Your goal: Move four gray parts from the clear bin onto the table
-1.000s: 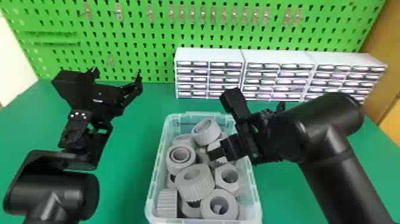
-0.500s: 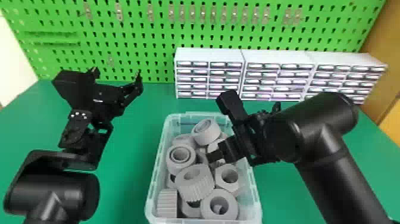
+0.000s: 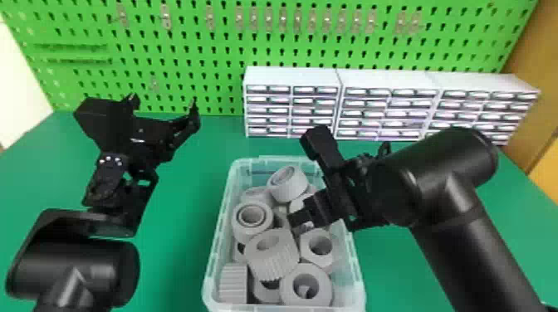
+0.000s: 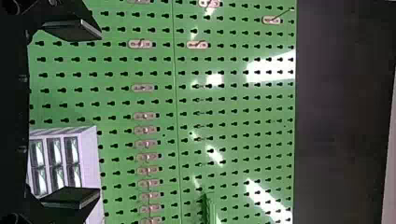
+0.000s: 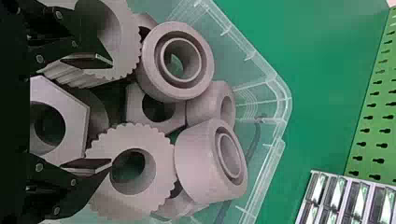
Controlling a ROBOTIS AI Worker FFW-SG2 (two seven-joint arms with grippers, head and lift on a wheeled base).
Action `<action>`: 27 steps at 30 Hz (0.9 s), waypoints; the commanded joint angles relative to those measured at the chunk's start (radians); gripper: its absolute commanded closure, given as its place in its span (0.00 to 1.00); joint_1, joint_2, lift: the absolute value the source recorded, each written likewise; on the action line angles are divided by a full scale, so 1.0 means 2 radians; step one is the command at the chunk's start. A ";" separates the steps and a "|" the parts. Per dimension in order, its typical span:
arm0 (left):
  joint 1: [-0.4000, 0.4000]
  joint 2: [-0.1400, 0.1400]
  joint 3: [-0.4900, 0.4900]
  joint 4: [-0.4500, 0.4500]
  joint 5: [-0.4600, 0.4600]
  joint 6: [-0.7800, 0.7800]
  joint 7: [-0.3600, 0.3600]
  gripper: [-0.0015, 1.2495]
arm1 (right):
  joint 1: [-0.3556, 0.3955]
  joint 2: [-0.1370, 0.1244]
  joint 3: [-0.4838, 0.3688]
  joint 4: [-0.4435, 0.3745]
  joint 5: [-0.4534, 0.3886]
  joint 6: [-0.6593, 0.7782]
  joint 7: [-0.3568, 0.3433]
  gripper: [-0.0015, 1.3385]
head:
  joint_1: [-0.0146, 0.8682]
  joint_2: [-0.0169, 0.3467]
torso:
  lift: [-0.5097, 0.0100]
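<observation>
In the head view, my right gripper (image 3: pixel 305 181) is over the right side of the clear bin (image 3: pixel 360 269), its fingers apart, among a heap of gray parts: a gear (image 3: pixel 280 261), a ring (image 3: pixel 286 191), a hexagonal part (image 3: pixel 305 238) and several others. Seen from the right wrist, the open gripper (image 5: pixel 106 112) has one fingertip by a toothed gear (image 5: pixel 100 144) and the other against the view of another gear (image 5: pixel 130 46); a hexagonal part (image 5: pixel 74 112) lies between and below them. My left gripper (image 3: pixel 162 101), left of the bin, is open and holds nothing; its wrist view shows the gripper (image 4: pixel 93 112) before the pegboard.
White drawer cabinets (image 3: pixel 290 74) stand along the back right of the green table (image 3: pixel 178 265), behind the bin. A green pegboard (image 3: pixel 224 41) rises at the back. Bare tabletop lies between the left arm and the bin.
My right gripper has shifted slightly left and a little toward the near side over the bin. The left arm has kept its place.
</observation>
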 commanded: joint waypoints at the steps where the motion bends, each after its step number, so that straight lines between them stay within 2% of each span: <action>1: 0.000 0.000 0.000 0.000 0.000 0.000 0.000 0.09 | -0.001 0.000 0.003 0.001 0.003 -0.001 0.000 0.38 | 0.78 0.14 | 0.89; 10: 0.000 0.000 0.000 0.000 0.001 0.000 0.000 0.09 | -0.013 -0.001 0.033 0.009 0.031 -0.018 0.000 0.38 | 0.78 0.14 | 0.89; 19: 0.000 0.000 0.000 0.000 0.001 0.000 0.000 0.09 | -0.029 -0.005 0.069 0.051 0.033 -0.079 0.000 0.38 | 0.78 0.14 | 0.89; 27: 0.001 0.000 0.000 0.000 0.001 0.000 0.000 0.09 | -0.031 -0.005 0.083 0.101 0.040 -0.157 0.042 0.38 | 0.78 0.14 | 0.89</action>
